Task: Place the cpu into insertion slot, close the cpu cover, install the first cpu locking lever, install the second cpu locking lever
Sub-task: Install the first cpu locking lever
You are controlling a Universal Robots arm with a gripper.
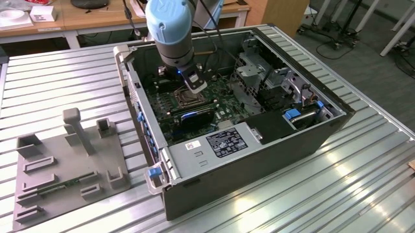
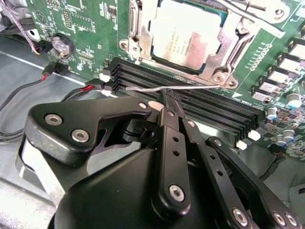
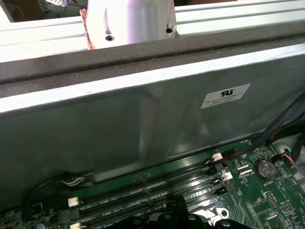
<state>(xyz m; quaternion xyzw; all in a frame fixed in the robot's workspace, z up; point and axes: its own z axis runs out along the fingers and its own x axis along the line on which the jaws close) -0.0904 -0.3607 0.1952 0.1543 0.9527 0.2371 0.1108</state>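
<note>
In the second wrist view the pale cpu (image 2: 186, 36) lies flat in the insertion slot (image 2: 224, 76). The silver cpu cover (image 2: 137, 28) lies down around it, its window showing the chip. A thin wire locking lever (image 2: 190, 88) runs along the socket's edge beside the black memory slots (image 2: 209, 109). My gripper (image 2: 164, 102) is shut, and its black tip sits right at that wire. I cannot tell whether it touches or pinches it. Another lever rod (image 2: 252, 16) crosses the socket's far corner. In the exterior view the gripper (image 1: 196, 87) hangs just above the socket (image 1: 192, 101) inside the open computer case.
Case walls (image 1: 259, 160) box in the green motherboard (image 2: 90, 24). A drive cage (image 1: 259, 77) stands toward the exterior view's right. Cables (image 2: 28, 86) and a coin battery (image 2: 62, 45) lie near the memory slots. A grey fixture plate (image 1: 65, 165) sits on the table at the exterior view's left.
</note>
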